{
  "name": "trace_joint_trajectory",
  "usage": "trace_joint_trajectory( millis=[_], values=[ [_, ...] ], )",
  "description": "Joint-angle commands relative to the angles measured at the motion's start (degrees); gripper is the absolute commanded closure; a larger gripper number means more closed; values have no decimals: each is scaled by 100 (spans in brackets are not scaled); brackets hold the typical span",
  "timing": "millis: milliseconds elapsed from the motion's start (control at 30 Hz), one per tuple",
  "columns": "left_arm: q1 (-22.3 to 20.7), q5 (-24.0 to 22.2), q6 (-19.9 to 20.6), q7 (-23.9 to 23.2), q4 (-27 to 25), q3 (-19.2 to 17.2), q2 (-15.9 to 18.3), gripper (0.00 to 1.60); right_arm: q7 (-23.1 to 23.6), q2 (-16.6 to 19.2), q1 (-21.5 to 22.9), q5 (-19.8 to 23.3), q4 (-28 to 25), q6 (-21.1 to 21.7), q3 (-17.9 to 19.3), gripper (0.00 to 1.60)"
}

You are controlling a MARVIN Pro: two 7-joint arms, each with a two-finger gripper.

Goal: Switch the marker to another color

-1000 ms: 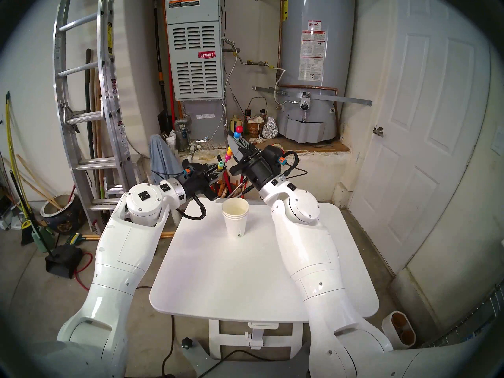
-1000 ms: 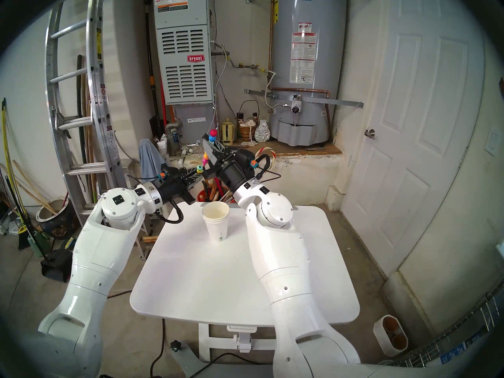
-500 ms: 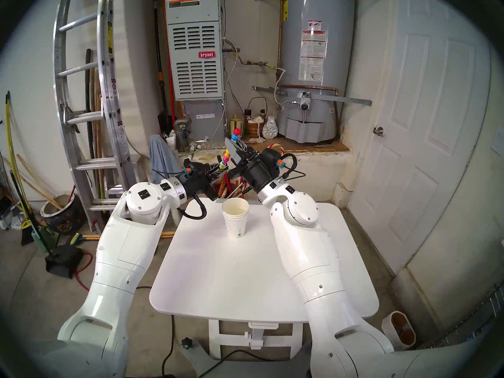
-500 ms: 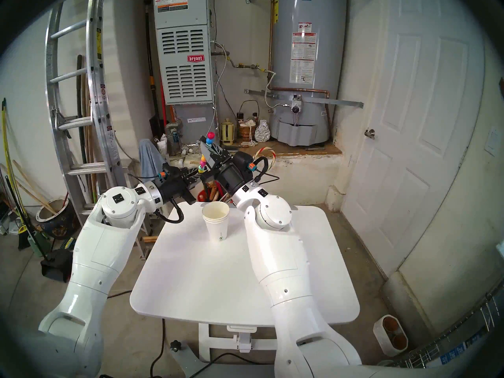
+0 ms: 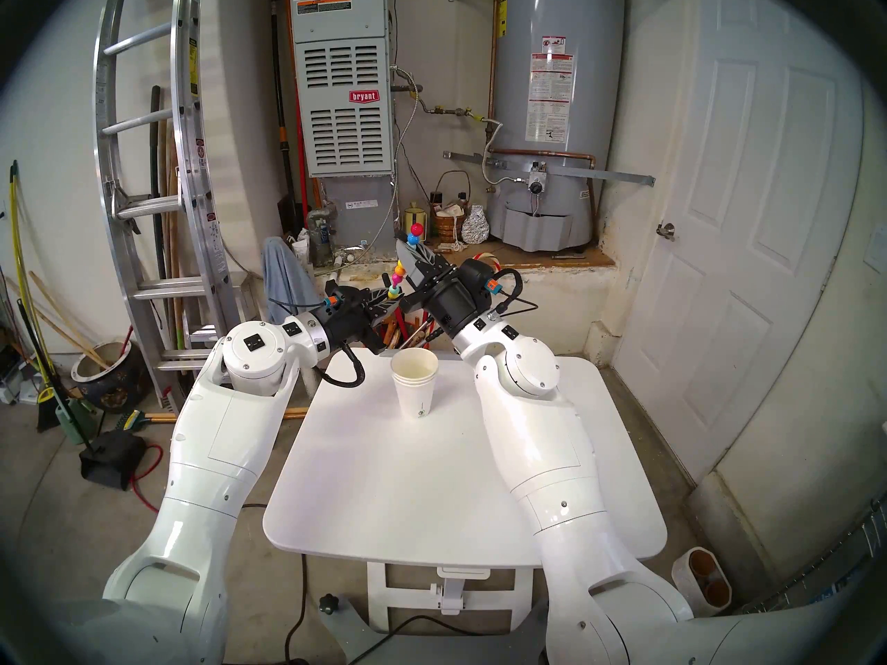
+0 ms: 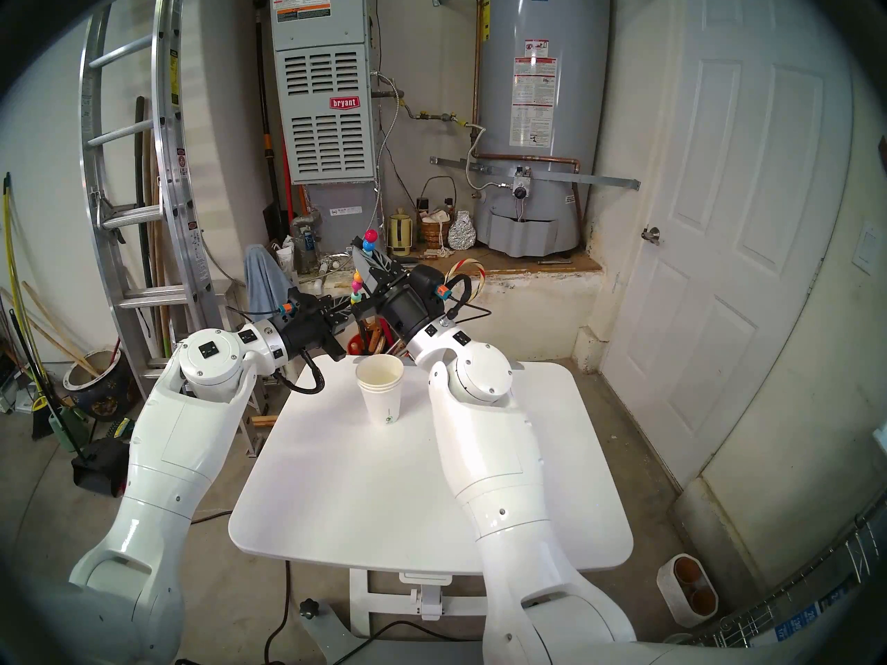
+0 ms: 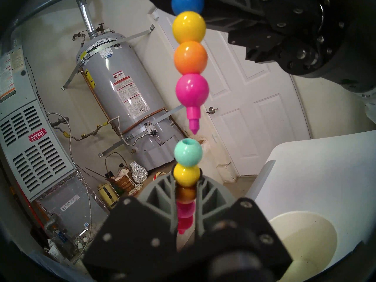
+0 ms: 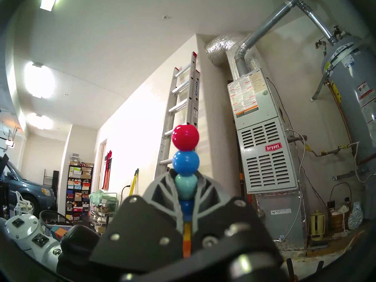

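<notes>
The marker is in two pieces, held in the air beyond the table's far edge. My right gripper (image 5: 412,255) (image 8: 186,174) is shut on the long piece (image 5: 398,274), whose red and blue beads (image 8: 185,147) stick out above the fingers. Its pink tip (image 7: 193,120) points down at the short piece. My left gripper (image 5: 389,298) (image 7: 186,180) is shut on that short piece (image 7: 187,163), with a teal bead with an open hole on top, then yellow, orange and pink. A small gap separates the tip from the hole.
A stack of white paper cups (image 5: 415,380) stands on the white table (image 5: 432,481) near its far edge, below both grippers. Behind the table are a bucket of tools (image 5: 408,330) and a striped candy cane (image 5: 485,257). A ladder (image 5: 158,170) leans at the left.
My right gripper has barely moved with the long piece. The pink tip still stands just above the teal bead in my left gripper. Both grips are unchanged.
</notes>
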Motion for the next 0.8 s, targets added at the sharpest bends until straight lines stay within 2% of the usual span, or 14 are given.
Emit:
trace_joint_trajectory(
  millis=[0, 767],
  values=[
    [-59, -23, 14, -12, -168, -18, -1, 160, 21, -34, 92, 20, -122, -58, -6, 160],
    [3, -37, 26, -135, -229, -67, -26, 160, 14, -19, 90, 17, -96, -118, 7, 160]
  ],
)
